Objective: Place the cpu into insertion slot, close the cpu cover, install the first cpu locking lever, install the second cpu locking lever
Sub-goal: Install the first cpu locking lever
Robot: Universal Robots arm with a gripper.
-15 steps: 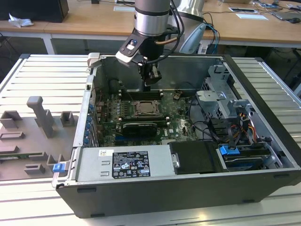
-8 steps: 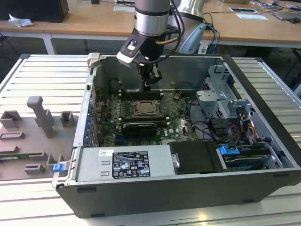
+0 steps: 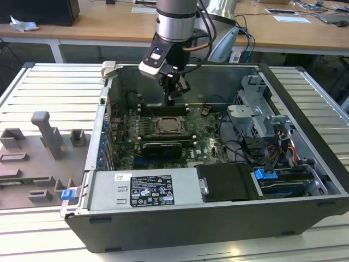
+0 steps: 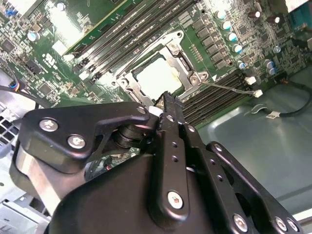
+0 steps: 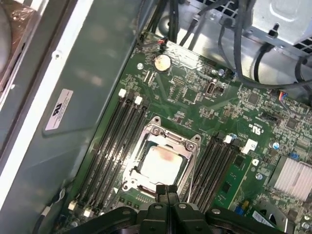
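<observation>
Jaws look shut, tips pressed together, and I see nothing held between them.

Exterior view: gripper hangs over the far edge of the insertion slot on the green motherboard, inside the open computer case. I can't tell from here if the tip touches the board.

Second wrist view: cpu sits in the slot, pale top showing through the window of the cpu cover, which lies flat on it. Fingertips are just beside the socket rim. A thin wire arm runs out from a socket corner over the memory slots. I read it as a locking lever not yet hooked, but I'm not certain.

First wrist view: same picture. The cpu is seated, the cover frame is down, and the closed fingers are at the socket's edge, memory slots on either side.

My read: placing and cover are done, and the lever step is in hand. That calls for the closed tip to bear on the lever arm, pressing it down and under its hook without slipping onto the cpu.
</observation>
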